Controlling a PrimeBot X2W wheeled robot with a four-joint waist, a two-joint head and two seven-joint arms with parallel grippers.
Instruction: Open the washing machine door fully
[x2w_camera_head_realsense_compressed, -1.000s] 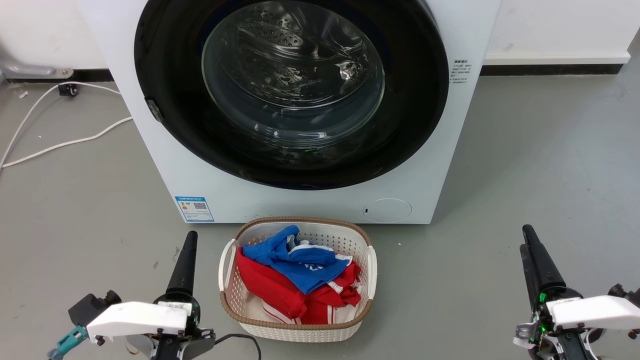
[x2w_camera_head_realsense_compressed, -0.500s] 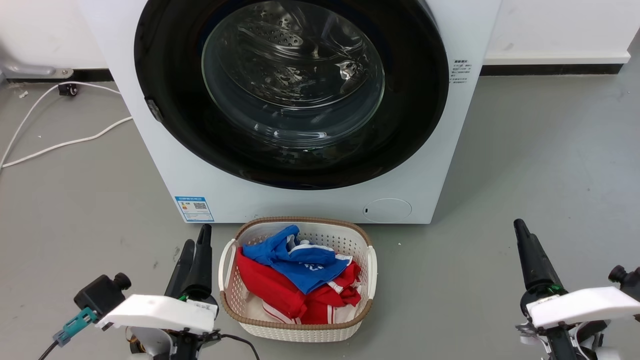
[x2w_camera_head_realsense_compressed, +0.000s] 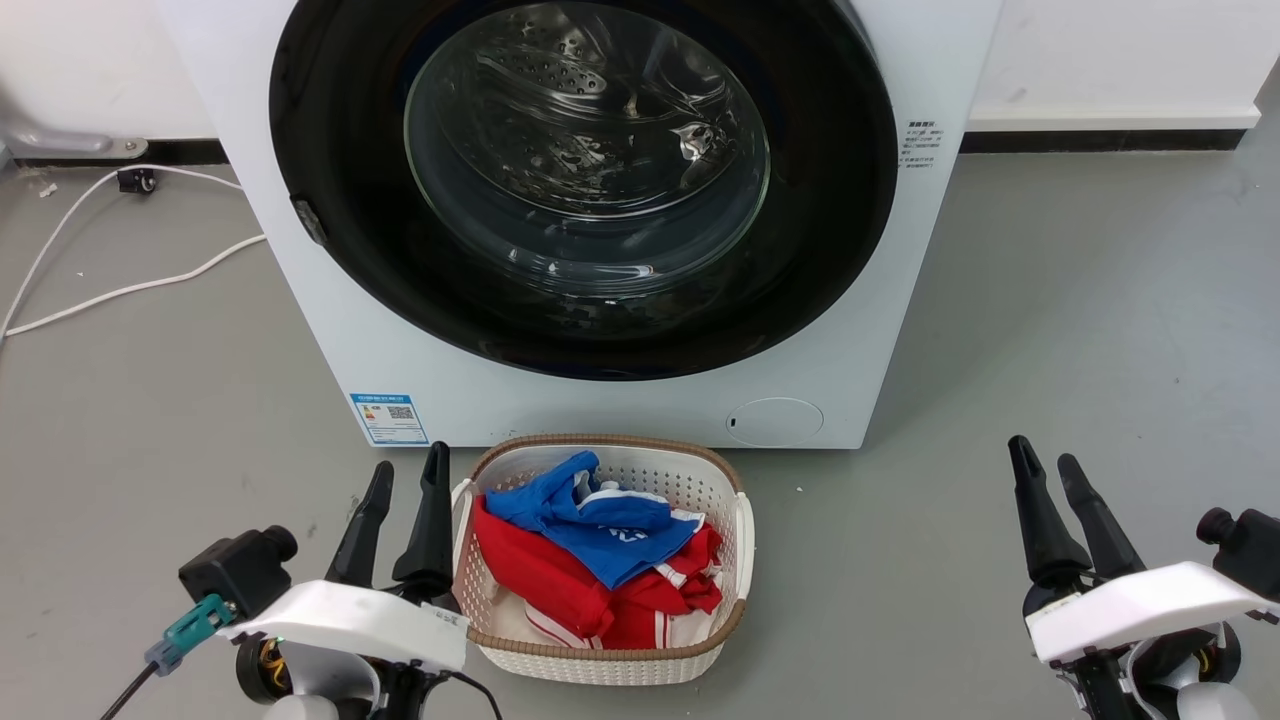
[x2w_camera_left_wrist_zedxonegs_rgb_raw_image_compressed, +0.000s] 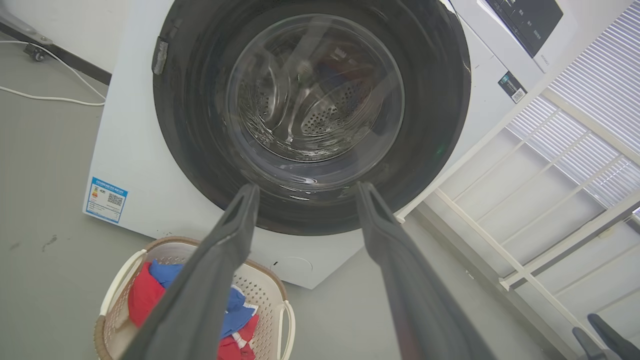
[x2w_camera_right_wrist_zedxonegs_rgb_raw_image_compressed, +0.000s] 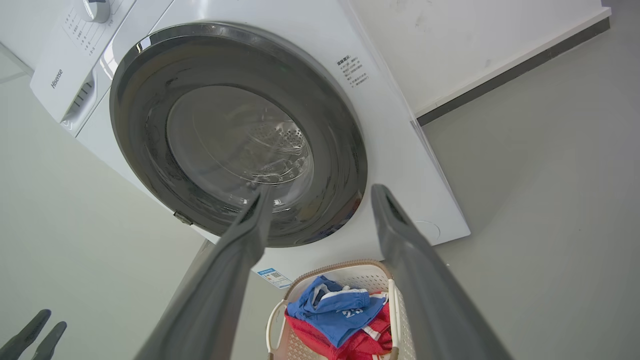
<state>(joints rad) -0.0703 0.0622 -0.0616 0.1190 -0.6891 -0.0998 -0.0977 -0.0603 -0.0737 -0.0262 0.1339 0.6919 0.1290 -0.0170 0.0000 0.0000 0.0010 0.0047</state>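
We are counting one washing machine, one washing machine door, one laundry basket and two grippers, each with two long dark fingers. The washing machine is standing on the grey floor against the white wall, straight ahead of us. The door is sitting shut in its front, lying flat against the white panel. The door is showing as a large glossy black disc, nearly as wide as the machine, with a bulging clear glass centre through which the perforated steel drum is shining. One blue label sticker is sitting at the lower left corner of the machine and one round cover at the lower right. The basket is standing on the floor just in front of the machine, holding one blue garment on top of red clothing. We are holding the left gripper low, just beside the basket, its fingers apart and gripping nothing. The right gripper is hovering well apart at the right, its fingers also spread and empty. Neither one is touching the door. A white cable is lying on the floor left of the machine.
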